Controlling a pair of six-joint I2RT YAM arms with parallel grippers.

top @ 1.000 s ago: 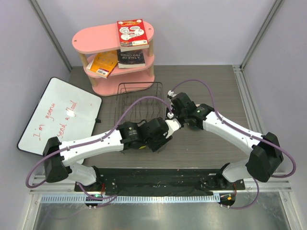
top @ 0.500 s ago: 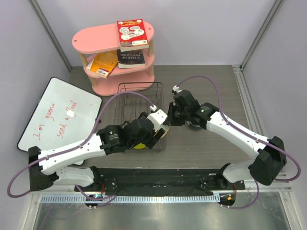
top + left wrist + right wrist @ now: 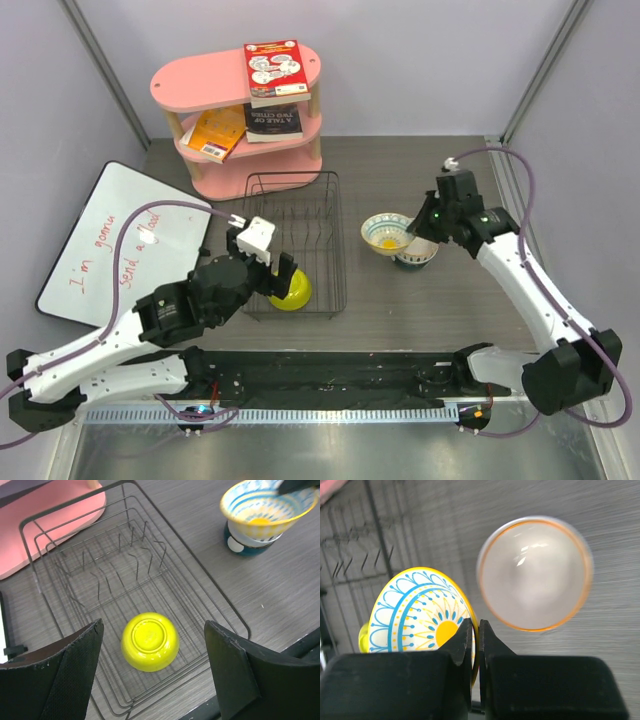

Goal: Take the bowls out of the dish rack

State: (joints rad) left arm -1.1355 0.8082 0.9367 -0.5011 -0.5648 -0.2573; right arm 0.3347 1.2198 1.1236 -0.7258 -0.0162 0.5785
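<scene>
1. Top view: since a second ago the left gripper [image 3: 277, 270] has drawn back from the rack's [image 3: 300, 195] 3 o'clock edge to above its middle, jaws now spread and gripping nothing. The yellow bowl [image 3: 290, 292], then under the arm, shows at its 5 o'clock, partly covered. The right gripper [image 3: 410, 235] has carried the patterned bowl [image 3: 385, 232] out to the rack's 3 o'clock, by a teal bowl [image 3: 417, 258].
2. Left wrist: the yellow bowl [image 3: 150, 641] lies upside down in the rack [image 3: 120, 570], below the released gripper [image 3: 154, 626] and untouched. The patterned bowl [image 3: 262, 507] is at 1 o'clock, cut off by the frame.
3. Right wrist: the gripper [image 3: 475, 627] is clenched on the patterned bowl's [image 3: 420, 610] rim. The teal bowl [image 3: 535, 572] is at 1 o'clock, blurred.
</scene>
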